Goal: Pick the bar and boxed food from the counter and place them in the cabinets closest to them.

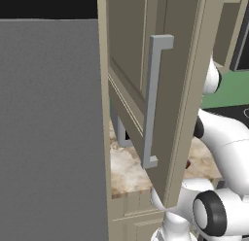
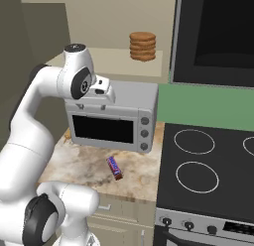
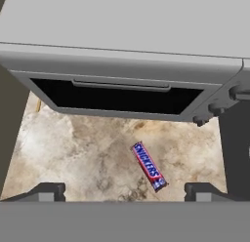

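One open cabinet door [image 1: 160,89] looms across the left base view, its grey handle [image 1: 153,101] running down the panel, while the right base view shows the shelf inside the cabinet [image 2: 99,59] above the worktop, with a stack of brown discs [image 2: 143,46] already on it. Below the shelf sits a grey toaster oven [image 2: 114,118] on the marbled worktop [image 2: 79,165], hard against the black stovetop [image 2: 208,165]. The white arm [image 2: 30,136] rises from the lower left of that view and bends over the oven, its hand held high and looking down. The tool [image 3: 125,191] hangs well above the worktop with its tips spread wide and nothing between them. The bar [image 3: 149,166], a slim blue-wrapped piece with red ends, lies flat and slanted on the worktop in front of the oven's door, apart from it and from everything else; the right base view shows the same bar [image 2: 114,167] near the worktop's front edge. The boxed food cannot be made out in these pictures; a small dark-red spot on the worktop past the door's edge in the left base view is too little to name. The step in hand looks like the approach to the bar, with the grasp not yet made. The next move likely calls for lowering the tool straight over the bar and turning it so the tips close across the bar's narrow width.
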{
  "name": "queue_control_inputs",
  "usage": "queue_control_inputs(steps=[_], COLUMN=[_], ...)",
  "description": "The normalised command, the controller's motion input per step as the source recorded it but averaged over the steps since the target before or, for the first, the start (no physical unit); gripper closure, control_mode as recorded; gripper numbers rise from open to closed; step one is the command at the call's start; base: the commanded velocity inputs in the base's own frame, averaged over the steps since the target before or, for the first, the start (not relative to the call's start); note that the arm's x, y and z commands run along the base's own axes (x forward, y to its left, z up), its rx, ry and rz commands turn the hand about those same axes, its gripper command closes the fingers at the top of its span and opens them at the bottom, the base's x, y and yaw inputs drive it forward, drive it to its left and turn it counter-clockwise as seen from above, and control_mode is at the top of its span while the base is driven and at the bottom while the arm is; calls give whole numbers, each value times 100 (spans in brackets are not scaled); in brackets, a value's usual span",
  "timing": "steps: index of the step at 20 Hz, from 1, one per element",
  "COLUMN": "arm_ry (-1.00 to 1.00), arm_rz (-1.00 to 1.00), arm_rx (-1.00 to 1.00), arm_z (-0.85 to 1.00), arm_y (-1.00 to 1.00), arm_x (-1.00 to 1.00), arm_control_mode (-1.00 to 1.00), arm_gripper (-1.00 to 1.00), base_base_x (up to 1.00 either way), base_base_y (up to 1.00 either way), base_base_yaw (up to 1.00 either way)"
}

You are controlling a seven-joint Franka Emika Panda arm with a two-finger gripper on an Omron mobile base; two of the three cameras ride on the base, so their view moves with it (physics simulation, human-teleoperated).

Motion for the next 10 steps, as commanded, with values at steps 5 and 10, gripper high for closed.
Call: queue_control_inputs(steps=[5, 10], arm_ry=[2, 1], arm_rz=[1, 0], arm_rx=[0, 0], arm_z=[0, -6], arm_y=[-6, 0], arm_x=[0, 0], arm_control_mode=[-100, -100], arm_gripper=[-100, -100], base_base_x=[0, 0], base_base_y=[0, 0], base_base_yaw=[0, 0])
